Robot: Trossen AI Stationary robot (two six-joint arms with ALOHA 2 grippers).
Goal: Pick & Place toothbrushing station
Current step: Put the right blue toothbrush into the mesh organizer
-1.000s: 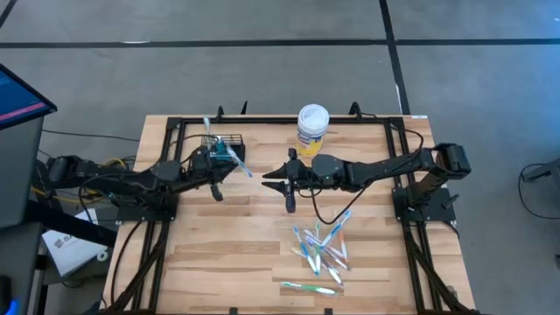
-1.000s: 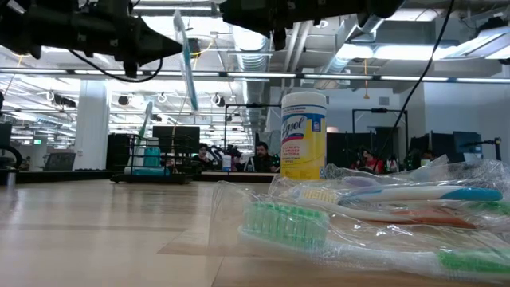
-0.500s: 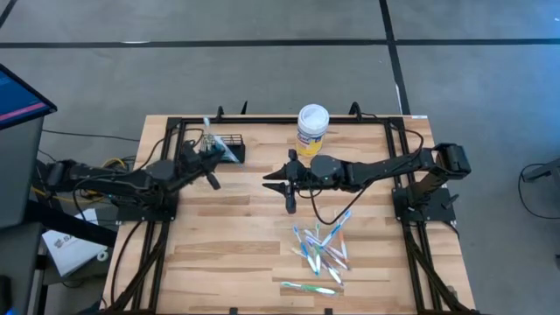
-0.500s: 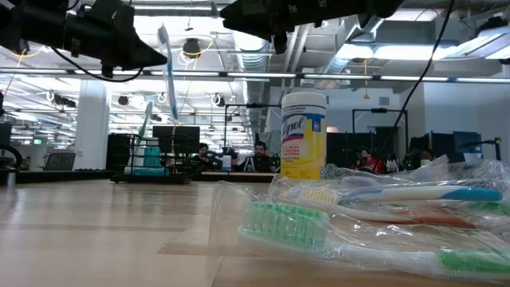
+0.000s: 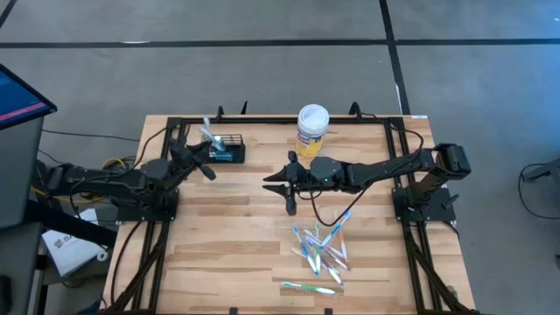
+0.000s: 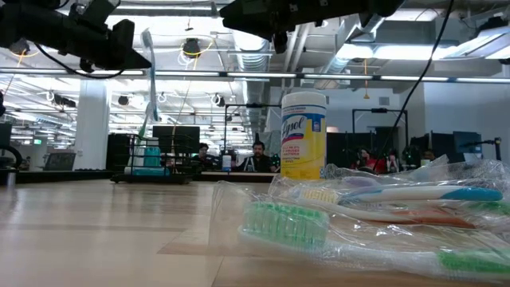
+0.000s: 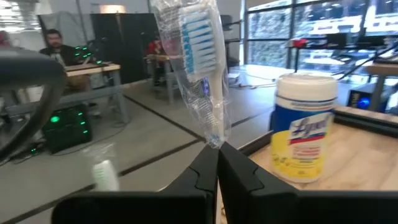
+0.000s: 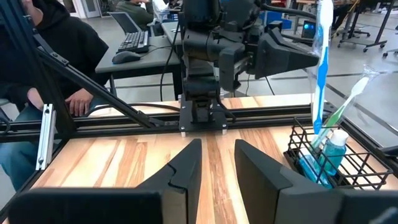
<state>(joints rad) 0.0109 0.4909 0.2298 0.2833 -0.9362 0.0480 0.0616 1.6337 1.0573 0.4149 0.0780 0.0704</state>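
The left gripper (image 5: 206, 161) is pinching a plastic-wrapped toothbrush (image 7: 199, 68), standing straight up with bristles on top, right over the black wire basket (image 5: 227, 146) at the table's far left edge. The right gripper (image 8: 211, 168) is hanging spread apart, holding nothing.

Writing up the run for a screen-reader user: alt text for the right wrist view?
The left claw holds a wrapped blue toothbrush upright above the black wire basket, which already holds a green toothbrush and a teal bottle. The right claw is open and empty over the wooden table. A seated person is behind the table.
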